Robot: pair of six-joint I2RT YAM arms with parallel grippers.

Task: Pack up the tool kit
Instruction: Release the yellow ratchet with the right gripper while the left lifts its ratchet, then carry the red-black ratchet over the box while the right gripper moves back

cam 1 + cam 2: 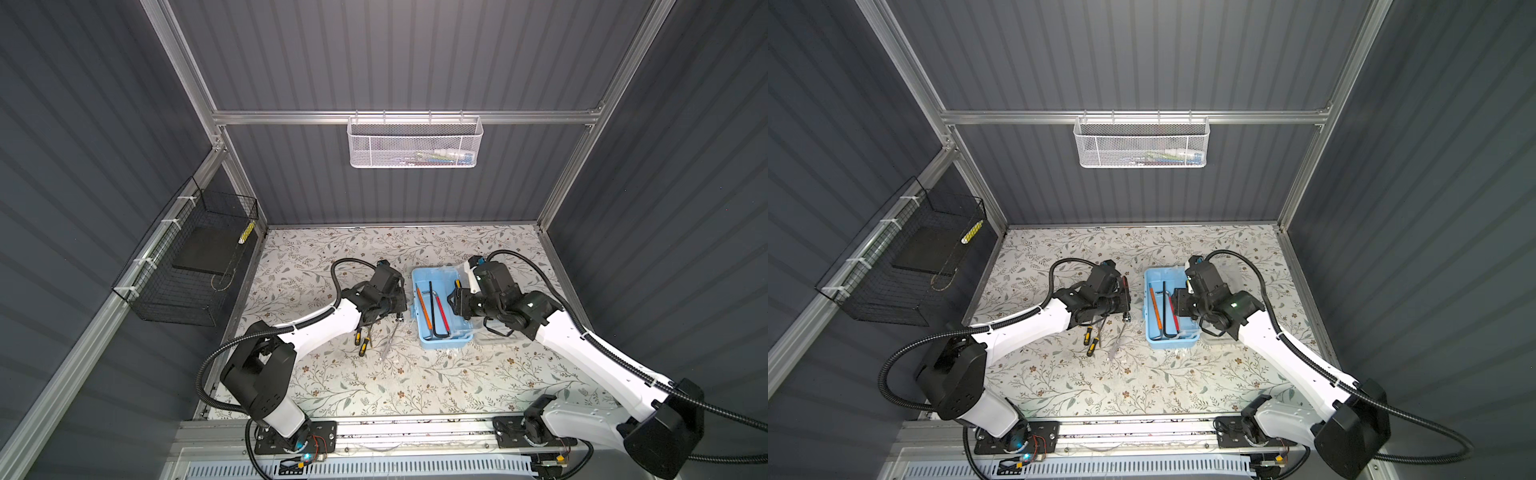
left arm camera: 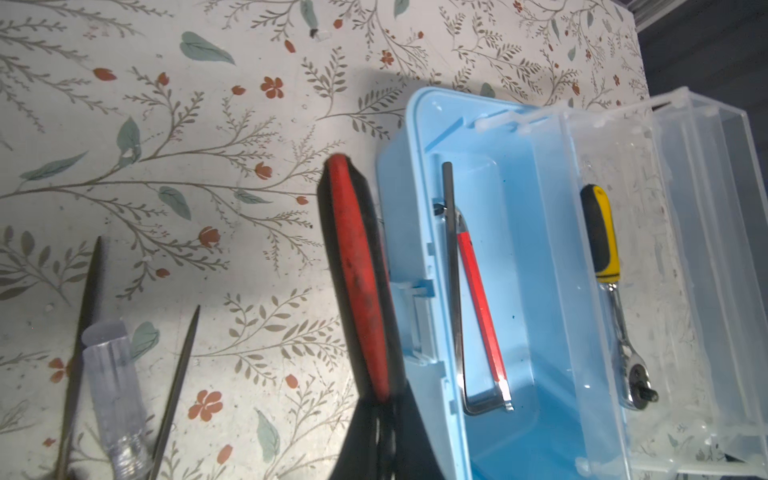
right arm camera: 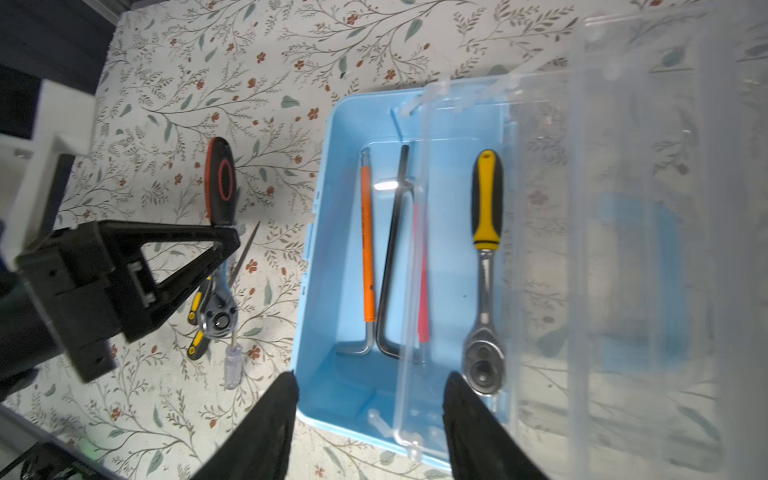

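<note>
Right, top views first: tool kit box (image 1: pixel 442 344) sits open mid-table (image 1: pixel 374 395), btwn both arms so either can reach in. Left gripper (image 1: pixel 402 306) is just beside its left wall, right gripper (image 1: pixel 452 300) over its right side. Small screwdrivers (image 1: pixel 362 345) lie loose, not yet packed.

Left wrist: jaws clamped on red-handled ratchet (image 2: pixel 359 270), prob. to carry it over the rim.

Right wrist: jaws apart, holding nothing. Yellow ratchet (image 3: pixel 485 208) lies in clear tray (image 3: pixel 453 270), hex keys (image 3: pixel 386 249) on box floor.
</note>
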